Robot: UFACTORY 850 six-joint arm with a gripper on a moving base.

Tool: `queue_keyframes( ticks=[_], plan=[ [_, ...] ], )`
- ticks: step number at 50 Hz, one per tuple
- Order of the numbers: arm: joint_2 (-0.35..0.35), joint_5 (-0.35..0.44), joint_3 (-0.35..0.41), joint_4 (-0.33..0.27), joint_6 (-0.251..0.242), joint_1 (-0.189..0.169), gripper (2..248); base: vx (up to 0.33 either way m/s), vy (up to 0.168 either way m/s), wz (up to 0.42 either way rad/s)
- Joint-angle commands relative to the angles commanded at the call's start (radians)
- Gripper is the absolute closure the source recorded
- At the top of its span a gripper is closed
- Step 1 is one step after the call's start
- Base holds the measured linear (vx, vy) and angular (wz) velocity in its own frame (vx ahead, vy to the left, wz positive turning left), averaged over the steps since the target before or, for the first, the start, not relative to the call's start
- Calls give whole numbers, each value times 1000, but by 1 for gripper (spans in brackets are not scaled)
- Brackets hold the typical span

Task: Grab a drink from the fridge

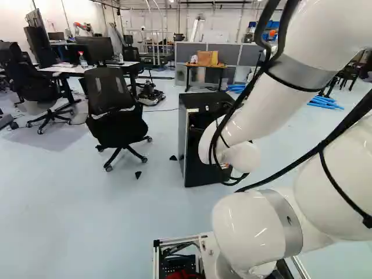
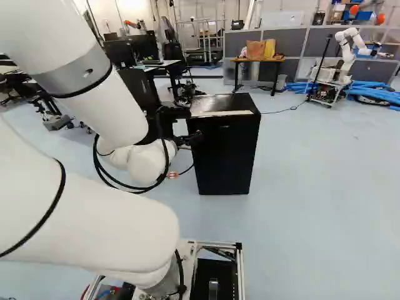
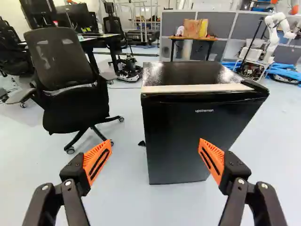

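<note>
In the right base view my gripper (image 2: pixel 194 127) is a dark shape beside the black fridge (image 2: pixel 226 150). The wrist view shows the gripper (image 3: pixel 155 145) open, its orange-padded fingers wide apart with nothing between them. Ahead of them stands the fridge (image 3: pixel 188 129), upright on the floor, its front face reaching across the gap and past one finger. A pale strip runs along the top front edge, and the door looks closed there. In the left base view my arm covers part of the fridge (image 1: pixel 203 103). No drink is visible.
A black office chair (image 3: pixel 70 89) stands beside the fridge, with desks and monitors behind it. Farther back are a small table (image 2: pixel 257 60) with bags, grey partitions (image 2: pixel 290 44), blue tubes (image 2: pixel 375 92) and another robot (image 2: pixel 350 50).
</note>
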Motion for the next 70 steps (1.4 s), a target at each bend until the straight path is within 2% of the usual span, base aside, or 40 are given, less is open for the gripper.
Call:
queue_keyframes(
  ticks=[18, 55, 70],
  plan=[
    [0, 0, 0, 0, 0, 0, 3, 84, -5, 170],
    [0, 0, 0, 0, 0, 0, 3, 24, -14, 4],
    [-4, 0, -3, 16, 0, 18, 3, 0, 0, 0]
  ],
)
